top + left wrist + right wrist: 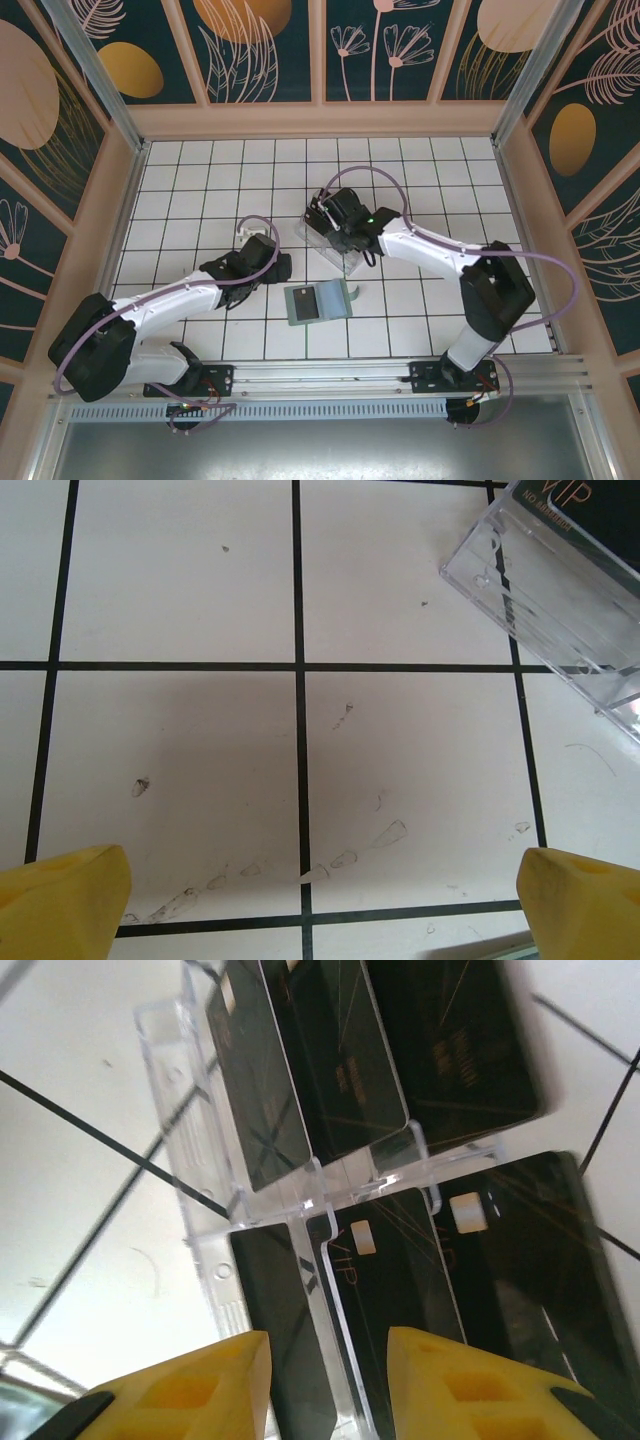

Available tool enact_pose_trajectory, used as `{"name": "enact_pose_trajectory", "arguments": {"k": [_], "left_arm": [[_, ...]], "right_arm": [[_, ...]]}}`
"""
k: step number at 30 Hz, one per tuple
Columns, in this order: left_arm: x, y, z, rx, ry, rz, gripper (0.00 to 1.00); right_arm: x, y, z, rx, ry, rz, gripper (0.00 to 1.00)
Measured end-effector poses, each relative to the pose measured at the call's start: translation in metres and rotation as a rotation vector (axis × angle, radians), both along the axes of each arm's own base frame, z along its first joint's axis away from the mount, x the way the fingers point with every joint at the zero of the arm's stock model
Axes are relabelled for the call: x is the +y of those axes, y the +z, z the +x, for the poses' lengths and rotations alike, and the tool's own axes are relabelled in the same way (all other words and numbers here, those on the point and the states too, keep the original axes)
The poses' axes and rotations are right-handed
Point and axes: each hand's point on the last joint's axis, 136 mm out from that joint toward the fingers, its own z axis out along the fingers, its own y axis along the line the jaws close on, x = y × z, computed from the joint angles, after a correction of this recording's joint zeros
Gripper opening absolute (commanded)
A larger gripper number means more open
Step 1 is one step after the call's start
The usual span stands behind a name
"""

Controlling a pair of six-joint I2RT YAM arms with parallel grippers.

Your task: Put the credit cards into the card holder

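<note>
Right claw (328, 1345) narrowly parted at credit cards (340, 1070) in clear rack (200, 1130) | left claw (320, 880) wide, empty | card holder (317, 301) at rack's 6 o'clock | white gridded tabletop (200, 170) | teal floral walls (290, 70)

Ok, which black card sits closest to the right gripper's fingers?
The card lettered VIP, in the clear rack's near row: it reaches down between the right gripper's fingers; the others lie beside or behind.

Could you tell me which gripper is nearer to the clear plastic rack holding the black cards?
Right. The right gripper is directly over the clear rack, among the credit cards. The left gripper hovers over bare tiles, apart from the rack.
</note>
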Motion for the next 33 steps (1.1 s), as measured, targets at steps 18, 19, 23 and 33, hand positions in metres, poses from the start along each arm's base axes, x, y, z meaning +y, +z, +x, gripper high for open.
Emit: {"name": "enact_pose_trajectory", "arguments": {"k": [18, 19, 23, 33], "left_arm": [[0.001, -0.014, -0.041, 0.056, -0.048, -0.08, 0.99], [-0.002, -0.015, -0.045, 0.061, -0.058, -0.082, 0.99], [-0.019, -0.025, -0.062, 0.092, -0.105, -0.082, 0.99], [-0.03, -0.048, -0.077, 0.127, -0.116, -0.024, 0.99]], "right_arm": [[0.027, -0.041, -0.13, 0.226, -0.022, 0.287, 0.4], [0.026, -0.044, -0.131, 0.232, -0.03, 0.293, 0.4], [0.029, -0.048, -0.13, 0.243, -0.057, 0.324, 0.4], [0.035, -0.061, -0.126, 0.254, -0.077, 0.325, 0.41]]}}
